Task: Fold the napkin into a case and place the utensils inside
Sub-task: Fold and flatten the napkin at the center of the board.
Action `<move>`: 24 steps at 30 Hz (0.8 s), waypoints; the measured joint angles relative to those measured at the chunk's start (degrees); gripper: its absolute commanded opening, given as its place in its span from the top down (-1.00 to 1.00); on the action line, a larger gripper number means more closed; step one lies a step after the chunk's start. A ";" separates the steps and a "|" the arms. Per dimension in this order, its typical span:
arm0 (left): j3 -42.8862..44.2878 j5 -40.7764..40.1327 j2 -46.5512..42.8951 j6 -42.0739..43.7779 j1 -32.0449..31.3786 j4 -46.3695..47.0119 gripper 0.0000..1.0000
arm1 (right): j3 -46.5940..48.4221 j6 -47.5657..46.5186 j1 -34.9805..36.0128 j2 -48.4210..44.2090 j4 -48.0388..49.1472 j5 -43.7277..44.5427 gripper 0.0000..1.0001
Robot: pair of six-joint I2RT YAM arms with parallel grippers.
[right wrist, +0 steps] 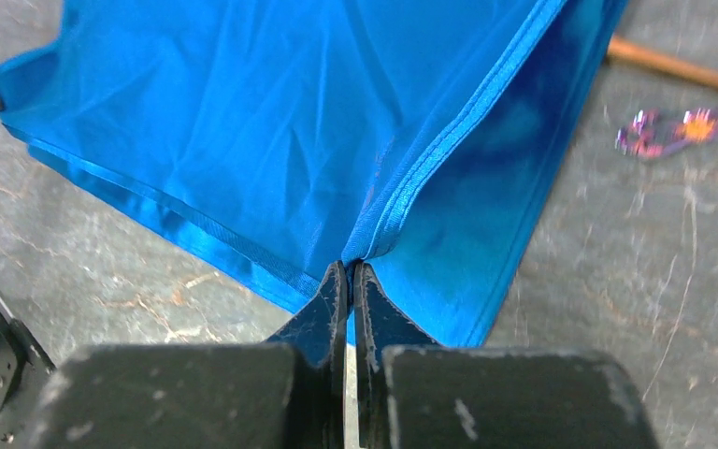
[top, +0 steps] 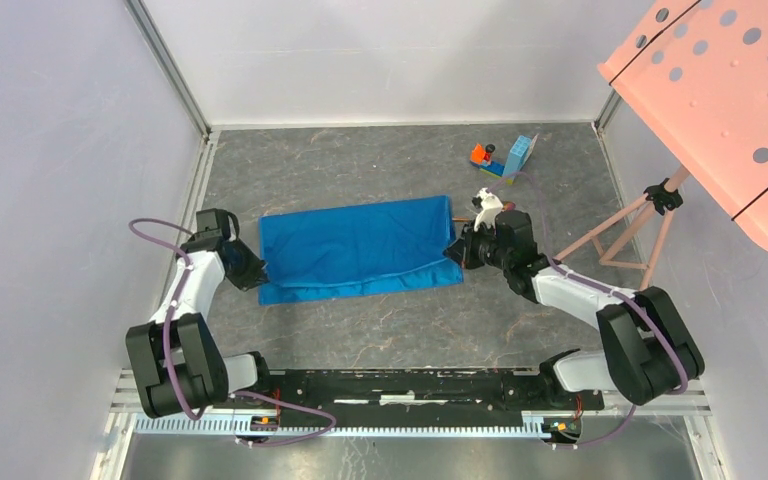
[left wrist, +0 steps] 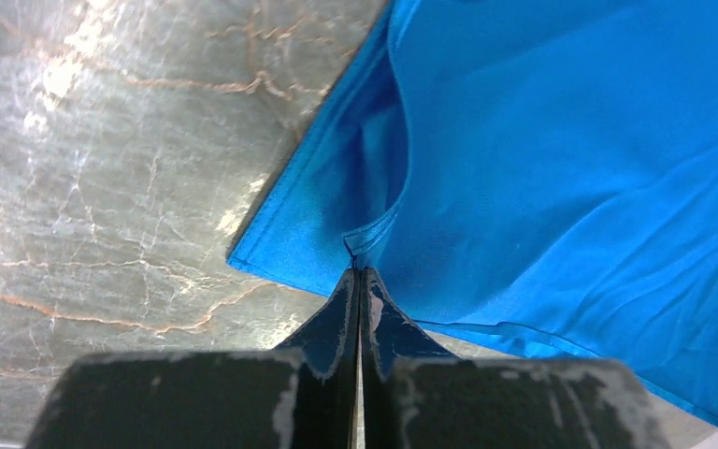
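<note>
Folding step: napkin (top: 360,247) hem is pinched by left fingers (left wrist: 332,327) and right fingers (right wrist: 323,313), presumably for an even fold.

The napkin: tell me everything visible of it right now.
The napkin is a bright blue, slightly shiny thin cloth with a stitched hem, lying doubled as a wide, creased rectangle on the grey marbled table. The left gripper pinches its upper layer's edge at the left end, the right gripper at the right end.
</note>
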 measured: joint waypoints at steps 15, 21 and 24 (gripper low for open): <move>0.13 -4.48 -1.70 -2.38 0.00 -5.44 0.96 | -0.22 0.46 0.02 1.01 -2.86 -1.11 1.00; 0.22 -6.54 -9.84 -5.16 0.00 -9.46 0.95 | -0.15 0.81 0.02 -5.40 -6.32 -1.81 1.00; -0.33 -7.56 -10.86 -7.56 0.00 -10.29 0.96 | -0.22 1.27 0.04 -6.23 -7.32 -2.58 1.00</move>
